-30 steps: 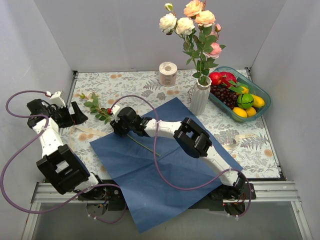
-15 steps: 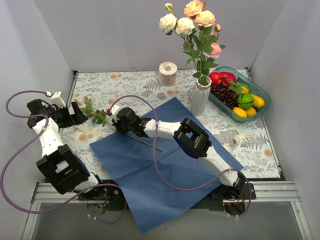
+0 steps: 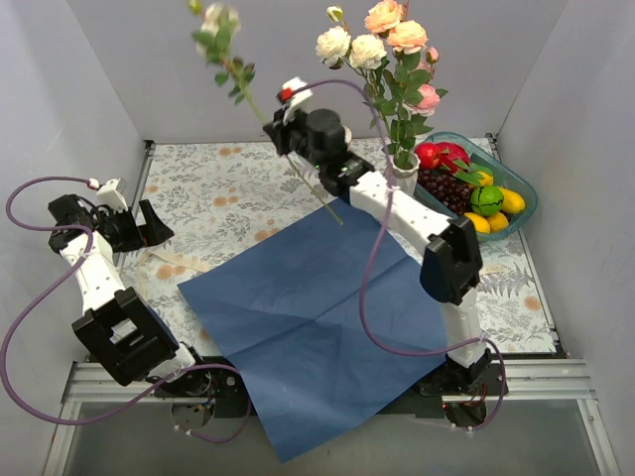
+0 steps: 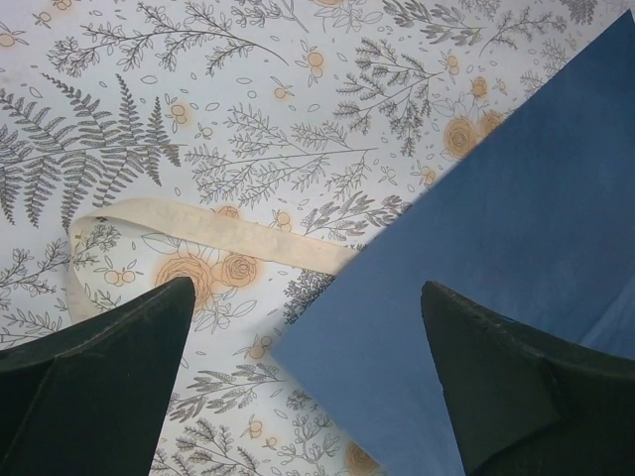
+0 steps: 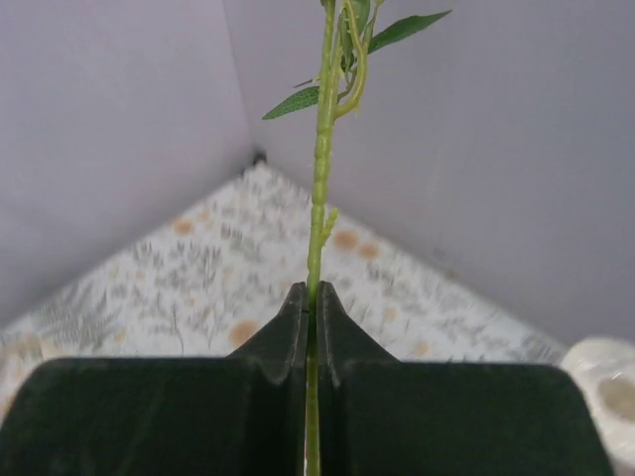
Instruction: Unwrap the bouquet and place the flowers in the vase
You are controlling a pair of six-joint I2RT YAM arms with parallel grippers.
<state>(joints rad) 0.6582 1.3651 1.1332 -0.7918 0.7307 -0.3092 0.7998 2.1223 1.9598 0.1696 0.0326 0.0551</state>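
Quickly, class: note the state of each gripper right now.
Left gripper: open, holding nothing.
Right gripper: shut on a rose stem.

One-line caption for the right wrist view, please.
Right gripper shut on a green flower stem, leaves at the top, floral tablecloth behind.

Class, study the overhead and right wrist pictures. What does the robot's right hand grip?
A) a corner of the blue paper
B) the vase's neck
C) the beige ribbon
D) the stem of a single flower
D: in the right wrist view the right hand is shut on the green stem of a single flower, and the overhead view shows that flower held up in the air.
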